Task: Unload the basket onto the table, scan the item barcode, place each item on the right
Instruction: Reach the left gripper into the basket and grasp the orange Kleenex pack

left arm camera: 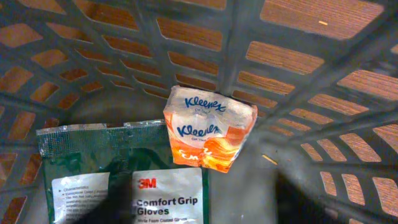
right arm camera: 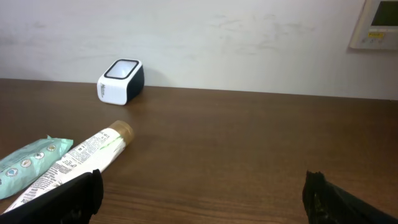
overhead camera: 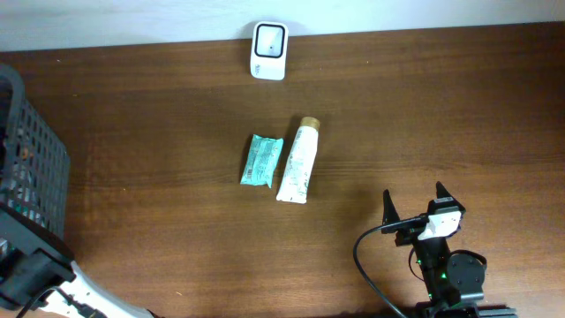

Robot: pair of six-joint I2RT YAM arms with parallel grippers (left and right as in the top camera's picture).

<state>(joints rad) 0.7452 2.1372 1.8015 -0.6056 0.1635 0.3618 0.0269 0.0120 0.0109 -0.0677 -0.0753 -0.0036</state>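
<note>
Overhead looks straight down. Left wrist: close inside the nine-o'clock basket (left arm camera: 298, 68). Right wrist, low at five o'clock, faces twelve, sharing scanner (right arm camera: 121, 81) and tube (right arm camera: 81, 155) with overhead.

A white barcode scanner (overhead camera: 268, 50) with a dark window on top is sitting at the far edge of the bench (overhead camera: 159, 106). Near the middle, a white tube (overhead camera: 297, 162) with a gold cap is lying flat, its cap pointing toward the scanner. A teal packet (overhead camera: 261, 161) is lying just beside it, roughly parallel. Inside the dark mesh basket (overhead camera: 44, 168), an orange-and-white Kleenex pack (left arm camera: 209, 127) is resting next to a green 3M gloves packet (left arm camera: 124, 180), which is lying flat.
</note>
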